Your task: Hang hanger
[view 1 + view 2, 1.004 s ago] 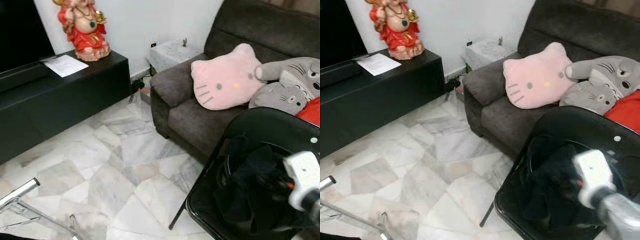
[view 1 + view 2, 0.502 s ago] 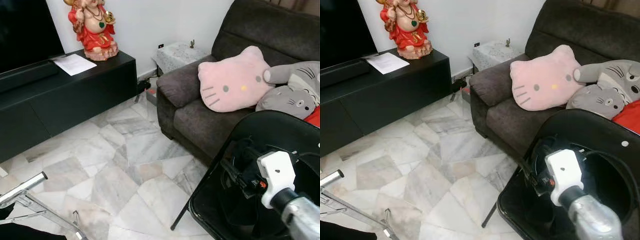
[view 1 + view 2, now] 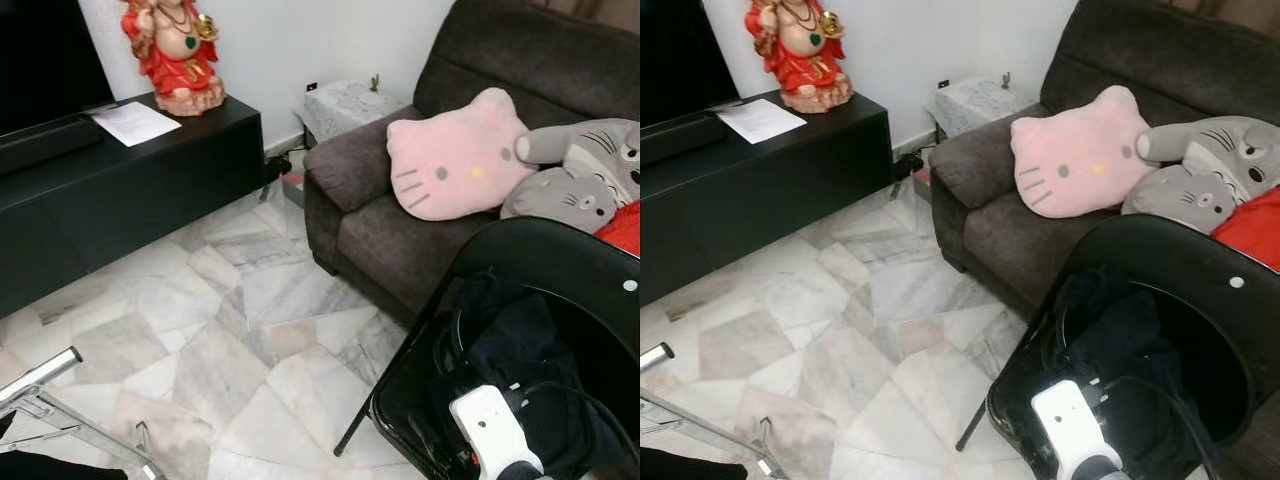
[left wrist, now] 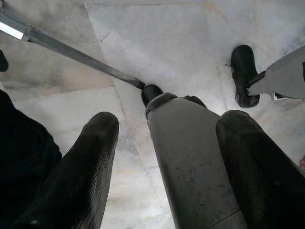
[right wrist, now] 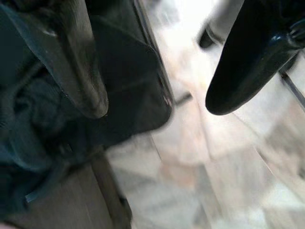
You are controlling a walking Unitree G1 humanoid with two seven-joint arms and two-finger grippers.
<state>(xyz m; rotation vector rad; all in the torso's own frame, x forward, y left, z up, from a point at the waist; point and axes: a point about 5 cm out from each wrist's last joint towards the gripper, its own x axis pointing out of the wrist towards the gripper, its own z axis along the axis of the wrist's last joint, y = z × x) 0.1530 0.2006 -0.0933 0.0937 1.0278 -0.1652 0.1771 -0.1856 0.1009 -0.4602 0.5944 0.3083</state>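
A black folding chair (image 3: 560, 270) stands before me on the right, and a heap of dark clothes (image 3: 510, 350) lies on its seat. A thin dark curved piece (image 3: 453, 335) shows among the clothes; I cannot tell whether it is the hanger. The white wrist housing of my right arm (image 3: 490, 432) is low over the seat's front edge. My right gripper (image 5: 157, 106) is open beside the dark clothes (image 5: 28, 124), holding nothing. My left gripper (image 4: 167, 123) hangs open over the floor, with a silver leg (image 4: 190, 157) between its fingers.
A silver rack tube (image 3: 40, 370) crosses the marble floor (image 3: 230, 300) at lower left. A dark sofa (image 3: 400, 230) with a pink cushion (image 3: 455, 150) and grey plush toys (image 3: 580, 170) stands behind the chair. A black TV cabinet (image 3: 120, 190) with a red statue (image 3: 175, 50) lines the left wall.
My right arm has dropped from above the chair seat down to the bottom edge of the head views. The head camera has shifted slightly.
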